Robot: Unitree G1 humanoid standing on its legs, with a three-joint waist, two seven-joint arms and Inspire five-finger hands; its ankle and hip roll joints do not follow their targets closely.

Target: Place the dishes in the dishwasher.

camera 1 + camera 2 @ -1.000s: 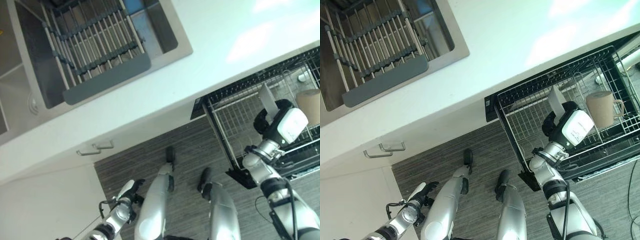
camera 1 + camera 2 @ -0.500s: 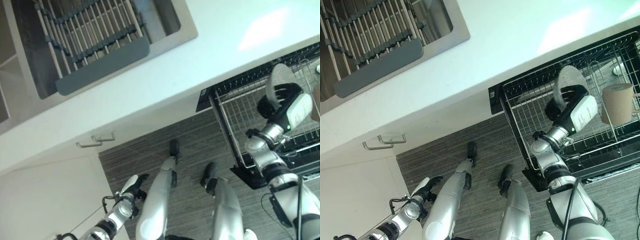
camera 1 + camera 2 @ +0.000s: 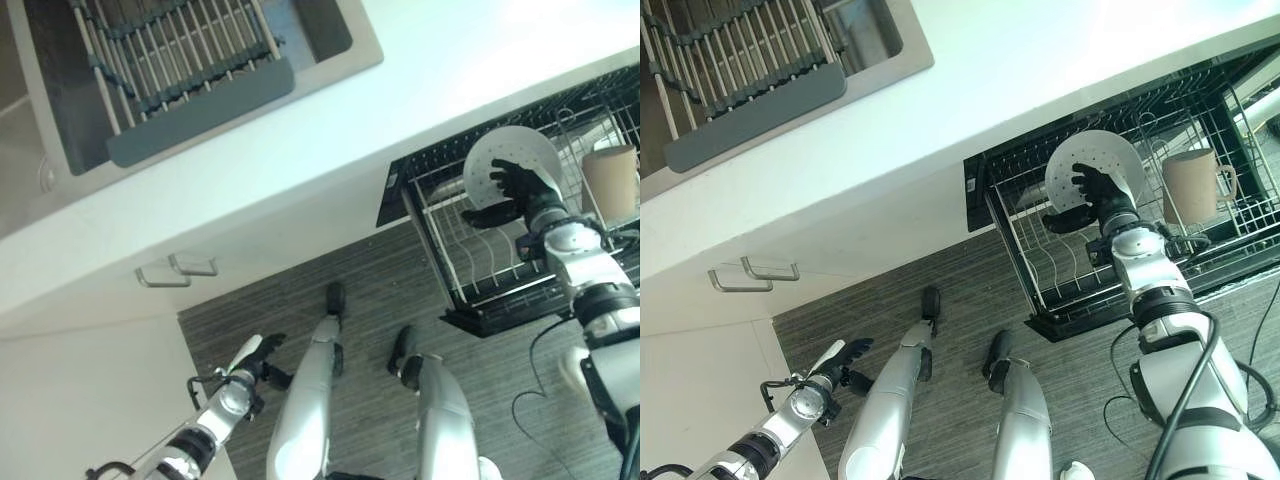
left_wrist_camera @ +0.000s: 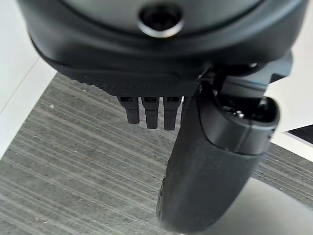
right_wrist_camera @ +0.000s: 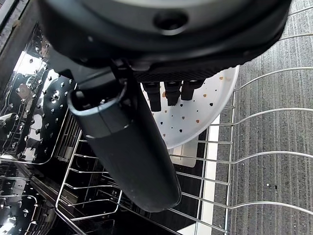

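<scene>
Right eye view, white speckled round plate, lying nearly flat on rack, right robot hand open over it

A pale table holds a steel sink with a grey drying rack across it. White cabinet fronts with metal handles stand below, above a dark striped floor.

The white countertop is brightly lit from above, and soft glare is seen on it toward the upper right of the frame. The sink at upper left is left in shade. The plate is evenly lit. In the right wrist view, bright speckled reflections are thrown on the dishwasher's metal wall, while the right hand is shown dark against them.
</scene>
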